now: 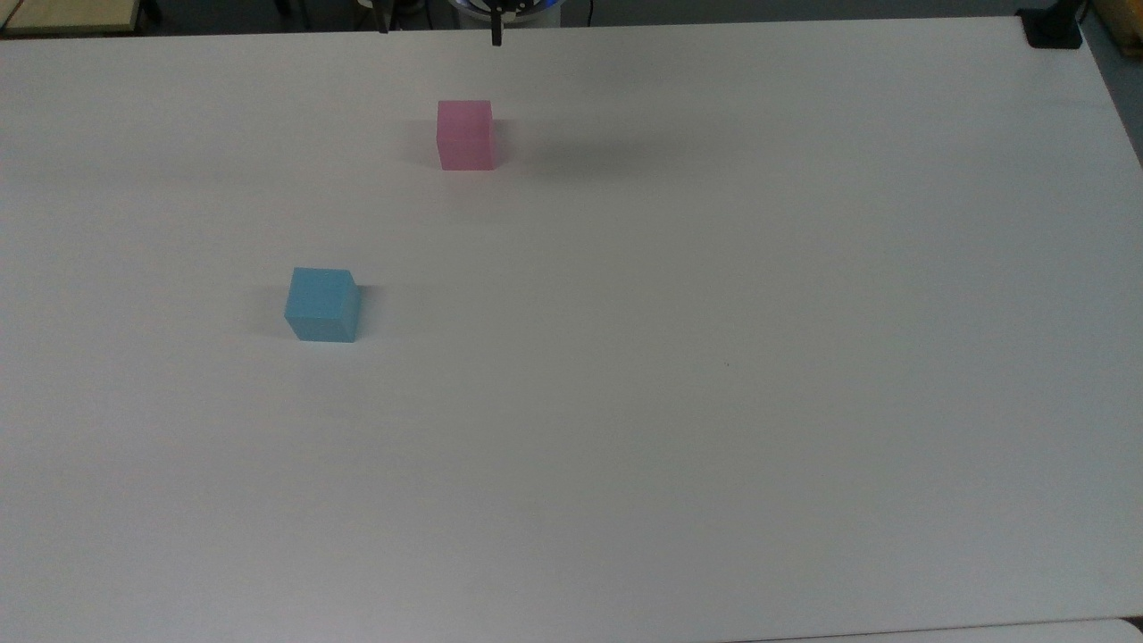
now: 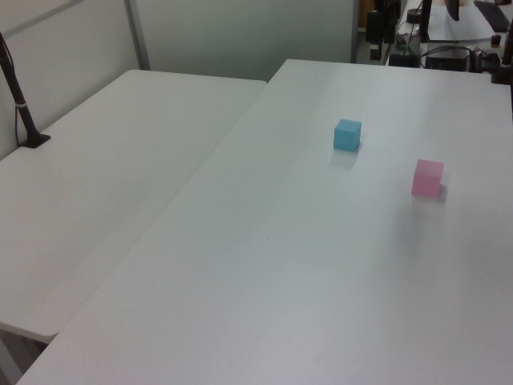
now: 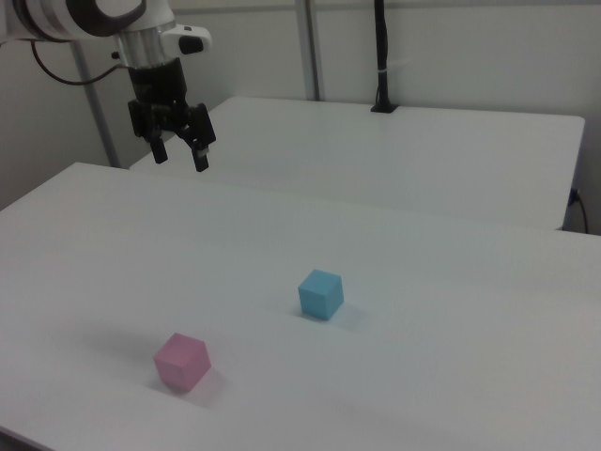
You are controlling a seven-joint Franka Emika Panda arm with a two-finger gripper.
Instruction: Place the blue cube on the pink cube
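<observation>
- The claw (image 3: 179,156) hung in the air above the white desk (image 3: 451,310), its two fingers spread apart and holding nothing.
- The blue cube (image 3: 320,294) sat on the desk, well apart from the claw.
- The pink cube (image 3: 182,362) sat near the desk's front edge in the right view, apart from the blue cube.

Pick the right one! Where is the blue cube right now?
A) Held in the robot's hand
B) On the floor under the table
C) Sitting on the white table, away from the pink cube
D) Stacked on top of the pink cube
C: the blue cube sits by itself on the white table, apart from the pink cube, while the hand hangs open and empty above the table.
</observation>
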